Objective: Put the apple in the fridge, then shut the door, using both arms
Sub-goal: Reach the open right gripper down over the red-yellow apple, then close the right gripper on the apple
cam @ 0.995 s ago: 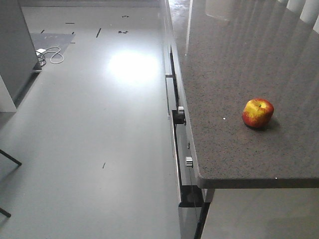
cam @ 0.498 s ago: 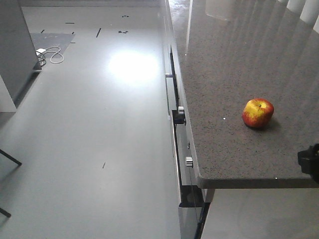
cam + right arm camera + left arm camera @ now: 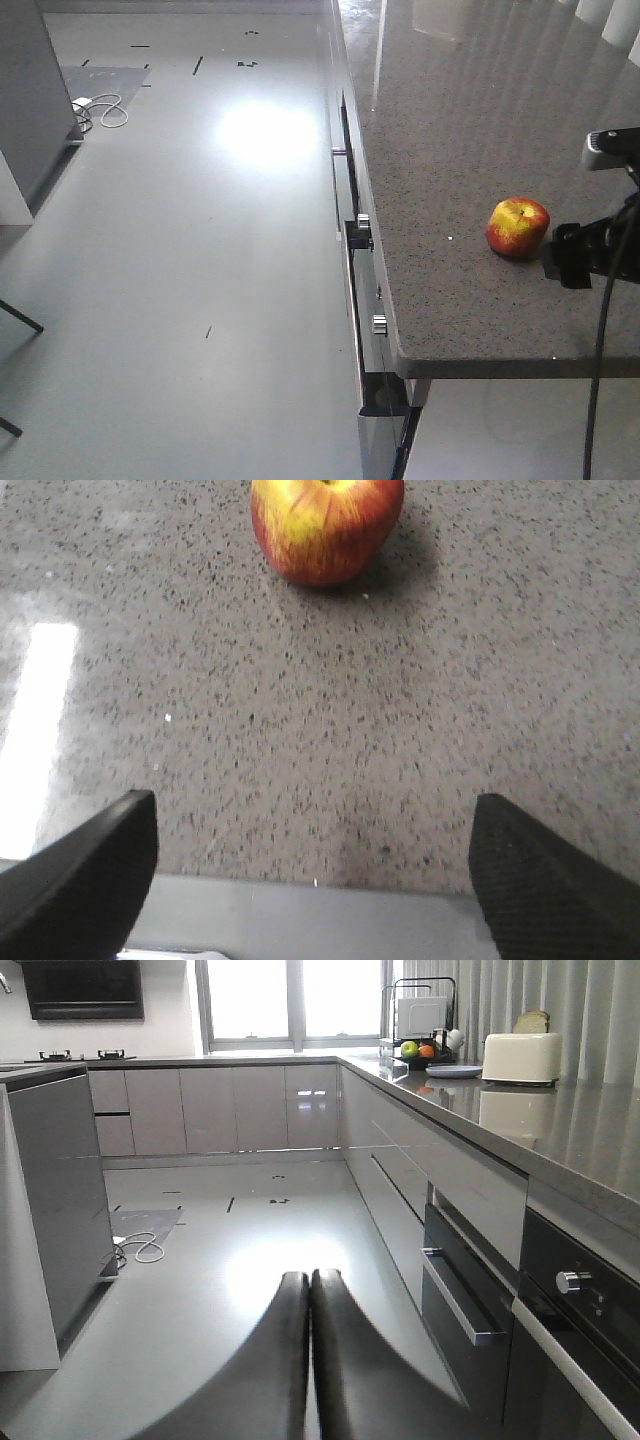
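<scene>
Apple (image 3: 518,228) sits upright on the speckled grey counter (image 3: 450,120), not far from its near edge and untouched, red with a yellow patch. Right gripper (image 3: 312,815) hangs just beside it, jaws spread wide with nothing between them; its wrist view shows the fruit straight ahead, apart from both fingers. Left gripper (image 3: 309,1280) hovers over the pale floor (image 3: 200,1290) by the drawer fronts (image 3: 460,1290) — its fingers pressed together, empty

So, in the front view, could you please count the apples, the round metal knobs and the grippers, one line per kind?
apple: 1
knobs: 2
right gripper: 1
total: 4
</scene>
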